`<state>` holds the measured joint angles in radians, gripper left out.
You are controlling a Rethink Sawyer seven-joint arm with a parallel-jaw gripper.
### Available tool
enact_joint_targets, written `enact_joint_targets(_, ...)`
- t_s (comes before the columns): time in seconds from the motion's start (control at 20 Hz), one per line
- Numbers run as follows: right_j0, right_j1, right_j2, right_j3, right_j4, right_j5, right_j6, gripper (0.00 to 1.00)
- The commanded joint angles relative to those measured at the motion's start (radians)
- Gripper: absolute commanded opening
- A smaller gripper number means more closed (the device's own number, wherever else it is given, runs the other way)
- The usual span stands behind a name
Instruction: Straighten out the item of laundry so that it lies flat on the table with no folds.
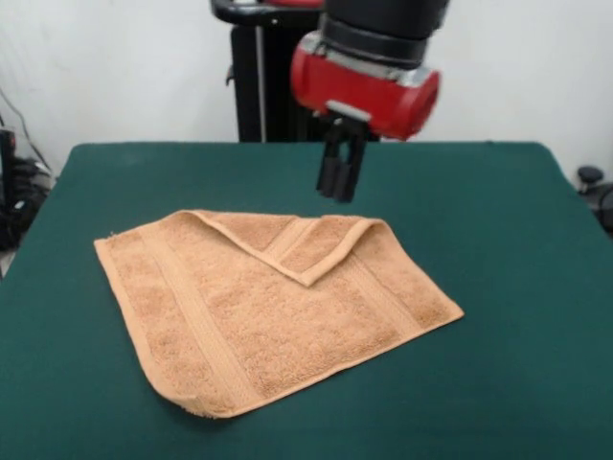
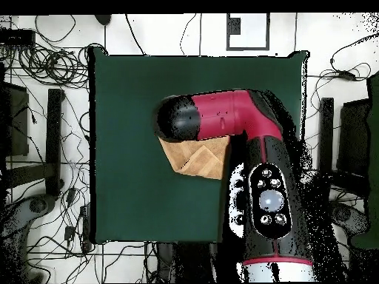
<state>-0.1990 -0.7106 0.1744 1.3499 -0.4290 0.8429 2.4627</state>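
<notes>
While the towel (image 1: 268, 311) is lying near the middle of the green table (image 1: 498, 249), one corner (image 1: 311, 244) is sitting folded over onto the top of it. That folded flap is at the far edge of the towel in the front view, and it is making a pointy triangle shape. The rest of the towel is looking mostly flat, though the near corner is curling up a tiny bit.

The gripper (image 1: 341, 171) is hanging in the air just above and behind the folded flap, not touching it. Its black fingers are looking pressed close together, with nothing between them.

In the overhead view, the red and black arm (image 2: 222, 118) is covering most of the towel, so only a piece is peeking out.

I think the job is partly done. Next, the fingers probably need to spread apart, come down, pinch the tip of the flap, and pull it back toward the far side so it opens flat.
</notes>
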Motion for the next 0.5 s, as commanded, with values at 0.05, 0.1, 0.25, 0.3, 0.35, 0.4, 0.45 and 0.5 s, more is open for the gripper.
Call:
enact_joint_targets(0.05,0.086,0.01,-0.024,0.067,0.053,0.225,0.068,0.0)
enact_joint_targets(0.1,0.092,0.011,-0.026,0.074,0.059,0.21,0.087,0.0)
enact_joint_targets(0.25,0.131,0.03,-0.056,0.098,0.063,0.131,0.178,0.0)
enact_joint_targets(0.3,0.141,0.038,-0.066,0.096,0.06,0.119,0.195,0.0)
enact_joint_targets(0.35,0.152,0.052,-0.081,0.087,0.059,0.114,0.217,0.0)
enact_joint_targets(0.4,0.163,0.066,-0.095,0.078,0.057,0.108,0.239,0.0)
enact_joint_targets(0.45,0.167,0.082,-0.106,0.061,0.063,0.123,0.25,0.0)
enact_joint_targets(0.5,0.168,0.092,-0.111,0.05,0.072,0.138,0.249,0.0)
